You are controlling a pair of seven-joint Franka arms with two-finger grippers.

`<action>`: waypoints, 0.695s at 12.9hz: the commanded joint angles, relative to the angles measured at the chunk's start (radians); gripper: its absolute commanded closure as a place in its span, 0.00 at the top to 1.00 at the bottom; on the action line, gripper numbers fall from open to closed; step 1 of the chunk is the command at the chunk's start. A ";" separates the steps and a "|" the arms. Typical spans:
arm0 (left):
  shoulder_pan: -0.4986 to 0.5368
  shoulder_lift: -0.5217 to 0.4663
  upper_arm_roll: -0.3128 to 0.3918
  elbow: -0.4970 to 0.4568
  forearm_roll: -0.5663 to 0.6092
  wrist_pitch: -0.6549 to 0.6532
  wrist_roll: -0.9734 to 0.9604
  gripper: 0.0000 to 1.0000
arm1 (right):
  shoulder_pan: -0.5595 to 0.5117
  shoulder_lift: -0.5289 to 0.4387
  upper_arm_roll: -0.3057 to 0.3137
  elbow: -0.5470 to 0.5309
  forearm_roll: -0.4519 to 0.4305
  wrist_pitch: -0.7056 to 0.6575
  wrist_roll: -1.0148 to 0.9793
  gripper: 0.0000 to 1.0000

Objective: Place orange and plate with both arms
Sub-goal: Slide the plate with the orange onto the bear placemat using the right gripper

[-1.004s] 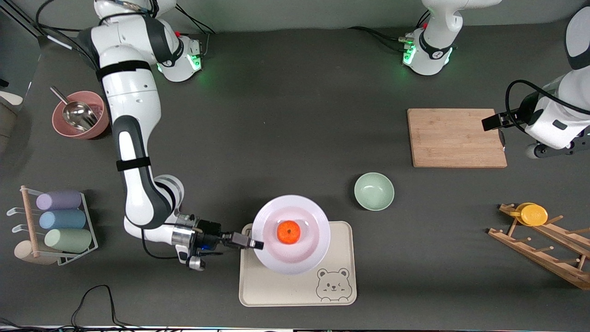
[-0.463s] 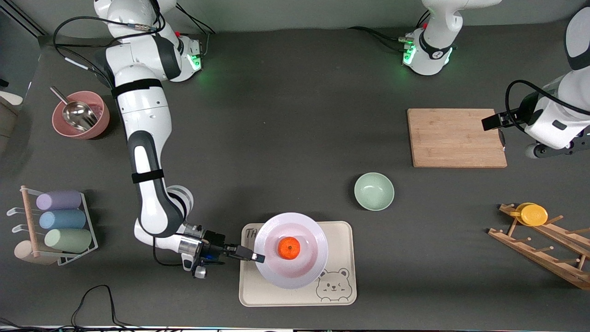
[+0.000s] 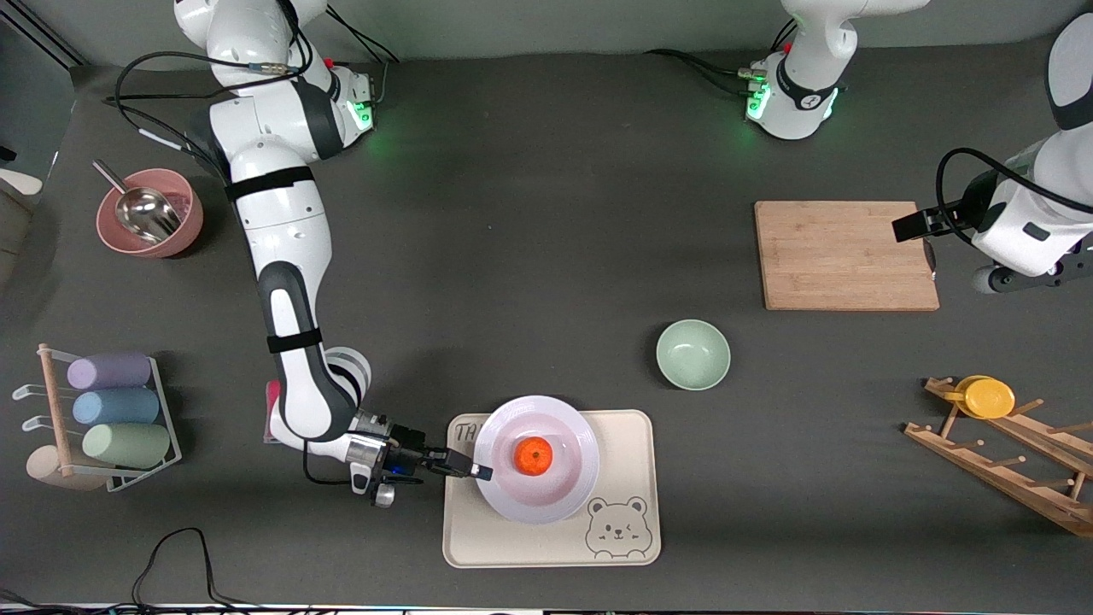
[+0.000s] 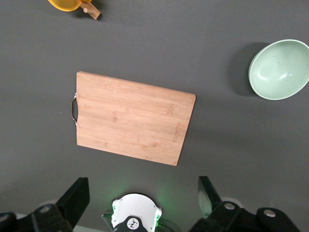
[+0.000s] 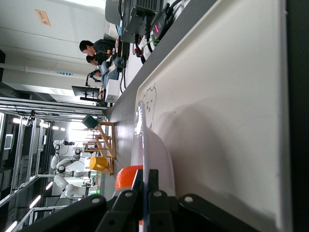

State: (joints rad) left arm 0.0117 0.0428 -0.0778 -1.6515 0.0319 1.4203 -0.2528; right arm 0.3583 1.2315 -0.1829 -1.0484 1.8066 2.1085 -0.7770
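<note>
The pale white-lavender plate sits over the beige bear tray, with the small orange in its middle. My right gripper is shut on the plate's rim at the end toward the right arm. In the right wrist view the plate's rim runs between the closed fingers, with the orange beside it and the tray just under the plate. My left gripper is open and empty, waiting above the wooden cutting board. The left wrist view shows the board below.
A mint-green bowl stands between tray and board. A wooden rack with a yellow mug stands at the left arm's end. A pink bowl with a metal scoop and a rack of pastel cups stand at the right arm's end.
My right gripper has carried the plate with the orange nearer the front camera and lower, onto the bear tray. The left arm has not moved.
</note>
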 commanded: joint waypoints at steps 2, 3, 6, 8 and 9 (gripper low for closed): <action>0.004 0.003 -0.004 0.013 0.011 -0.021 0.015 1.00 | 0.010 0.011 0.008 0.013 0.028 0.051 -0.053 0.00; 0.005 0.003 -0.004 0.013 0.011 -0.021 0.014 1.00 | 0.010 0.013 0.010 0.018 0.028 0.067 -0.073 0.00; 0.004 0.003 -0.004 0.013 0.011 -0.021 0.015 1.00 | 0.010 0.019 0.029 0.015 0.028 0.081 -0.114 0.00; 0.005 0.003 -0.004 0.012 0.011 -0.021 0.015 1.00 | 0.008 0.017 0.030 0.013 0.027 0.081 -0.105 0.15; 0.005 0.003 -0.004 0.012 0.011 -0.021 0.015 1.00 | 0.008 0.014 0.030 0.011 0.025 0.081 -0.096 0.38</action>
State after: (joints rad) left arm 0.0117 0.0431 -0.0778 -1.6515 0.0319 1.4197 -0.2528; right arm 0.3608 1.2327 -0.1605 -1.0424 1.8250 2.1616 -0.8488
